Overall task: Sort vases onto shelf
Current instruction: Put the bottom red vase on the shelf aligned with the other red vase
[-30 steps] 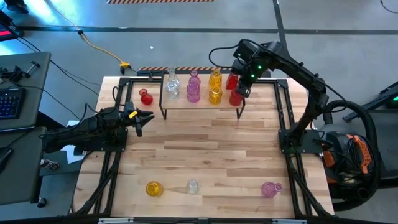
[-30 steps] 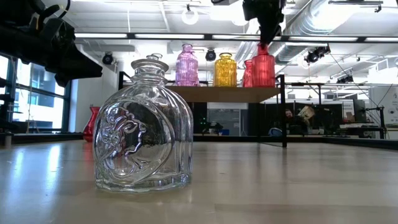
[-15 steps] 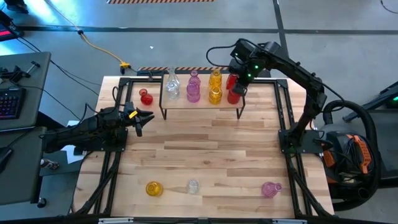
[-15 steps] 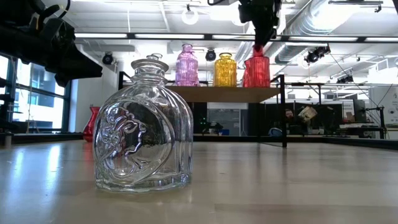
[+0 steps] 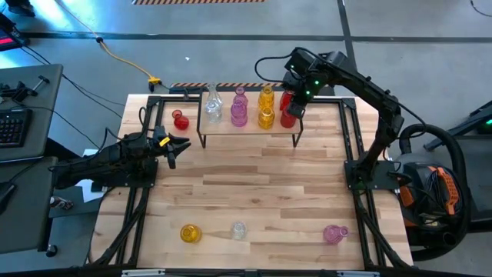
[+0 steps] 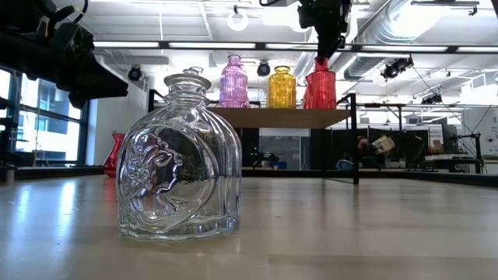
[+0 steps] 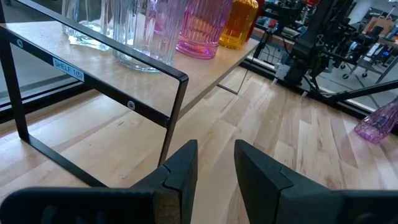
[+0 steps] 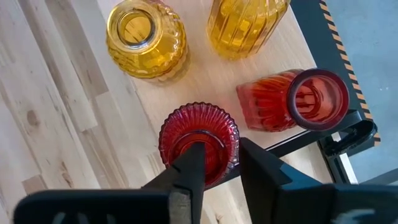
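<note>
directly under your right pincer (image 5: 293, 107), the red vase (image 8: 198, 140) has come down onto the shelf (image 5: 250, 128) end; the fingers have eased slightly apart yet straddle its neck, so release looks close. the wrist view shows that straddle; the low view shows the base seated. left pincer (image 7: 214, 163) waits, part open, empty.

The shelf (image 5: 246, 129) is pale wood on black wire legs; the desk (image 5: 246, 192) is striped light butcher-block. On the shelf stand ribbed red vases (image 8: 199, 140), amber ones (image 8: 146, 37), pink-purple ones (image 5: 239, 111) and two clear ones (image 5: 213, 108). At the lower frame lie a yellow vase (image 5: 190, 232), an embossed clear vase (image 6: 179, 183) and a pink vase (image 5: 334, 233). Both pincers (image 7: 214, 171) are dark.
</note>
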Controlling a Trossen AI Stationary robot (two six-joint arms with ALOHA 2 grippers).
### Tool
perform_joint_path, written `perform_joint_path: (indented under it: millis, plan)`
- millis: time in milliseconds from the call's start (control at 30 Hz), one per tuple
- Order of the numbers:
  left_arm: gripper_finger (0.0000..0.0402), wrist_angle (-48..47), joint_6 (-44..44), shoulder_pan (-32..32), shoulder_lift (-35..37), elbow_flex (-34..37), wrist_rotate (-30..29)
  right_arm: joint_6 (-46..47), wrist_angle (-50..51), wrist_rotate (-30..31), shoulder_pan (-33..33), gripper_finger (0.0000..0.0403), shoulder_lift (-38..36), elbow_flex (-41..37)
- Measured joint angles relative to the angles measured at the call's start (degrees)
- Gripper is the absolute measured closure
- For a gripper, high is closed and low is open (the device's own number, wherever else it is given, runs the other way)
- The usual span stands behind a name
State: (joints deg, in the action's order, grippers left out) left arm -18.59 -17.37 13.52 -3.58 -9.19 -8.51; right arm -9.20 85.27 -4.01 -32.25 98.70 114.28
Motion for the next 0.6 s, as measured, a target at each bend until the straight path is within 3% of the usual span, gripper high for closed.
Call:
perform_joint_path:
  millis: [167, 600]
  plan:
    - [0.0307, 0.0, -0.02, 0.0, 0.0, 0.0, 0.0, -0.14, -0.02, 0.05, 0.0, 0.0308, 0.0, 0.0]
    - [0.0307, 0.0, -0.01, -0.01, 0.0, 0.0, 0.02, -0.26, 0.28, 0.71, -0.11, 0.0307, -0.17, 2.54]
